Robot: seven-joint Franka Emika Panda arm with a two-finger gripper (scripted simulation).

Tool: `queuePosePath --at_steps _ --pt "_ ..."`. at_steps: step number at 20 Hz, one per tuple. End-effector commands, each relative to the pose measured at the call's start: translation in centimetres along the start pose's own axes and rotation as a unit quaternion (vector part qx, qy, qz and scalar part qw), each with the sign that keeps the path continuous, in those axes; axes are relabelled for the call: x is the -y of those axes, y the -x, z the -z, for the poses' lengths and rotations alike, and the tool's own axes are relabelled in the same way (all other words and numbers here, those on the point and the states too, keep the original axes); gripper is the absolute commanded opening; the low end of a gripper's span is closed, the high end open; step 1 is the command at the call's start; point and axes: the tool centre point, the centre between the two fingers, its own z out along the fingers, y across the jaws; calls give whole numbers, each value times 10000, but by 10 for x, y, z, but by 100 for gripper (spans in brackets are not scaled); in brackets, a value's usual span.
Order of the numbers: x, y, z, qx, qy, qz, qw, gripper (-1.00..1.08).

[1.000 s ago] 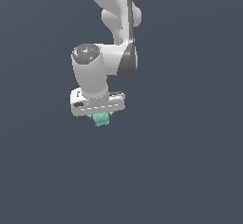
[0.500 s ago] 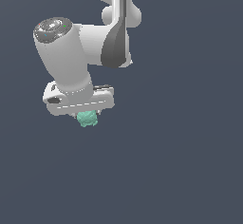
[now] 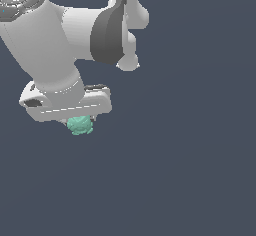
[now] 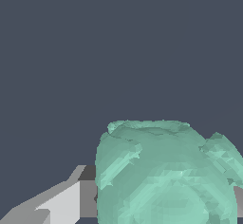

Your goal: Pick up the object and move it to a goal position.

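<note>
Gripping the object point(image 3: 80, 125) in our gripper point(image 3: 79, 122), we see the green blob poke out under the white hand; two fingers press its sides.

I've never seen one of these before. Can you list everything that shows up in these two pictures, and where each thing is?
Lump: one, mint green and bumpy, tucked right under the gripper in the exterior view; it fills much of the wrist view.
Background: plain dark grey-blue all around; no table edge or other item shows.
Arm: one, white with dark grey joints, coming in from the top of the exterior view.
Gripper: one, white, at the arm's end, shut on the lump; two fingers show in the wrist view.
</note>
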Motion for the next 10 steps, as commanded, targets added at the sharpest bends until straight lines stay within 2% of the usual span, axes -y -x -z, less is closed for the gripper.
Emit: queuePosePath --at_steps 1,10 --pt "-4 -3 6 2 -1 2 10000 -100" --pt "-9 -8 14 2 -1 2 10000 -100"
